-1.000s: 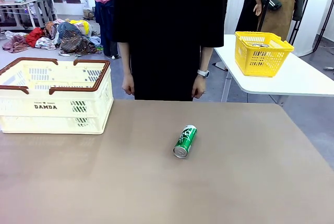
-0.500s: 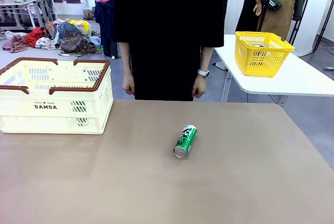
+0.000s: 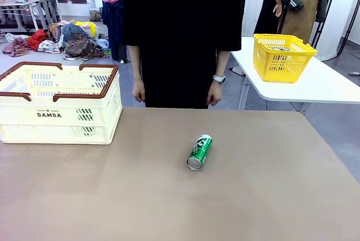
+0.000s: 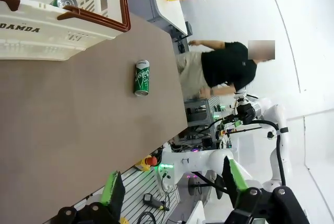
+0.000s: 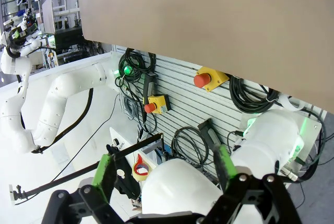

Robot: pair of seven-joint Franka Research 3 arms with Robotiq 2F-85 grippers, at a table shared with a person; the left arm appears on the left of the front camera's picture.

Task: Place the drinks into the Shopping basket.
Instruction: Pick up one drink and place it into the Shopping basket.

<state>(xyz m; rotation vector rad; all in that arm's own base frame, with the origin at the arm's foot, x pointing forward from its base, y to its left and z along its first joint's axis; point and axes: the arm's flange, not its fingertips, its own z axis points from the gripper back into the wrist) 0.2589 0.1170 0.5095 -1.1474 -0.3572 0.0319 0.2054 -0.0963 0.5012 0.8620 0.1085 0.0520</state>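
Note:
A green can with white lettering [image 3: 199,151] lies on its side near the middle of the brown table; it is also in the left wrist view [image 4: 141,78]. The cream Shopping basket with a brown rim [image 3: 59,112] stands at the table's left, and in the left wrist view [image 4: 47,31] a silver can top [image 4: 66,0] shows inside it. My left gripper [image 4: 172,188] is open, held off the table's near edge, far from the can. My right gripper [image 5: 164,174] is open too, pointing at the robot's base below the table edge.
A person in black stands at the far edge, hands [image 3: 214,93] hanging at the sides. A yellow basket [image 3: 281,57] sits on a white table at the back right. Cables and red stop buttons [image 5: 206,79] lie on the slatted metal base beside the table's near edge.

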